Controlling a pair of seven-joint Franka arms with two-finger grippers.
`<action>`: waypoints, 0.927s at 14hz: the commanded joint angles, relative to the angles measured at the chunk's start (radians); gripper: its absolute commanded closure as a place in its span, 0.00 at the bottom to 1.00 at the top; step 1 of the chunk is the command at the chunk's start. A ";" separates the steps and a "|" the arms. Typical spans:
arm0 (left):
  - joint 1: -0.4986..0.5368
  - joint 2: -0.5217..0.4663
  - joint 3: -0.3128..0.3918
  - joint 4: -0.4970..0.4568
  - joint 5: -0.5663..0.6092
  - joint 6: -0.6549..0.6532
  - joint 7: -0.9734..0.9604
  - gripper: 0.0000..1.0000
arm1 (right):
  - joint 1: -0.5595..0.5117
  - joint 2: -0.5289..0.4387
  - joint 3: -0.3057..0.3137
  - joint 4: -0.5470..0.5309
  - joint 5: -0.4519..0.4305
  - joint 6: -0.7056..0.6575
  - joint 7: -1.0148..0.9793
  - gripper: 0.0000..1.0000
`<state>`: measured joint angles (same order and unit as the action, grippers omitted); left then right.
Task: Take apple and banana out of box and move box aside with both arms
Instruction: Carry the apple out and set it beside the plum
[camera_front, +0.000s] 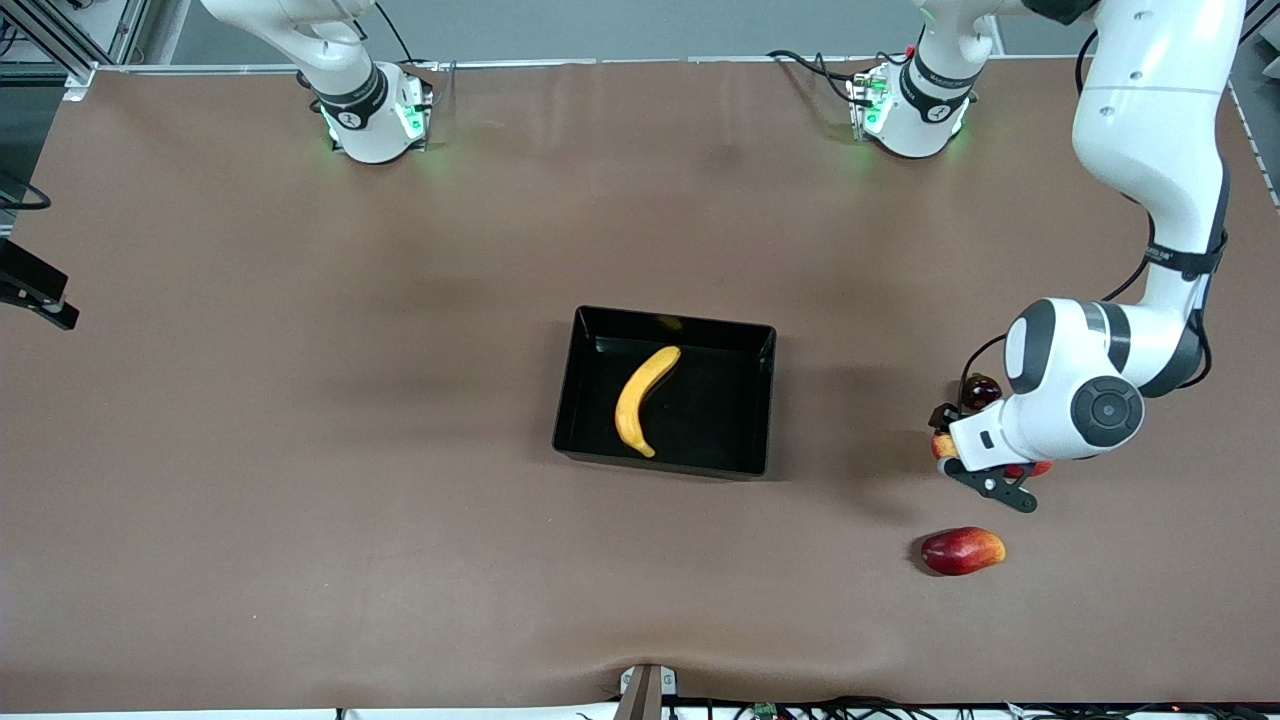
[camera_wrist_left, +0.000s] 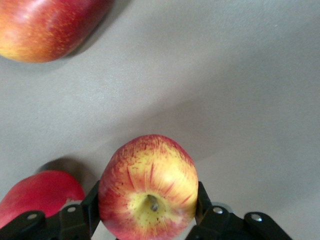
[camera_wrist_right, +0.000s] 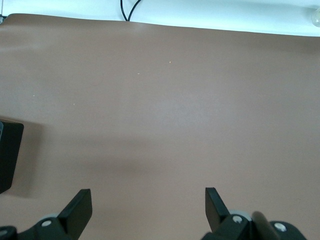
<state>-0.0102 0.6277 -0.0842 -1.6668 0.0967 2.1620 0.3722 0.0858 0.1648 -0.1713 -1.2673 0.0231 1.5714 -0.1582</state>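
The yellow banana (camera_front: 645, 400) lies in the black box (camera_front: 765, 400) at the table's middle. My left gripper (camera_front: 950, 452) is low at the left arm's end of the table, shut on the small red-and-yellow apple (camera_front: 942, 446). In the left wrist view the apple (camera_wrist_left: 148, 187) sits stem-up between the gripper's (camera_wrist_left: 147, 197) two fingers (camera_wrist_left: 91, 205). My right gripper (camera_wrist_right: 148, 202) is open and empty over bare table, with a corner of the box (camera_wrist_right: 7, 155) at the view's edge. Its fingers show at the front view's left edge.
An elongated red-and-yellow fruit (camera_front: 962, 550) lies nearer to the front camera than the apple and shows in the left wrist view (camera_wrist_left: 45, 25). A plain red fruit (camera_front: 1035, 468) lies beside the apple, partly under the left hand (camera_wrist_left: 35, 192). A dark round object (camera_front: 982, 390) lies farther off.
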 joint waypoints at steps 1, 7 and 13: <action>0.006 0.033 -0.012 -0.007 0.020 0.064 0.013 1.00 | -0.009 -0.013 0.009 0.002 -0.012 -0.013 -0.011 0.00; -0.010 0.003 -0.016 0.004 0.020 0.061 -0.001 0.00 | -0.008 -0.011 0.009 0.002 -0.014 -0.013 -0.011 0.00; -0.187 -0.042 -0.028 0.228 -0.046 -0.221 -0.336 0.00 | -0.008 -0.013 0.009 0.002 -0.014 -0.013 -0.011 0.00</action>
<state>-0.1212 0.5955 -0.1153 -1.5183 0.0775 2.0299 0.1643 0.0858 0.1648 -0.1707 -1.2672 0.0220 1.5711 -0.1589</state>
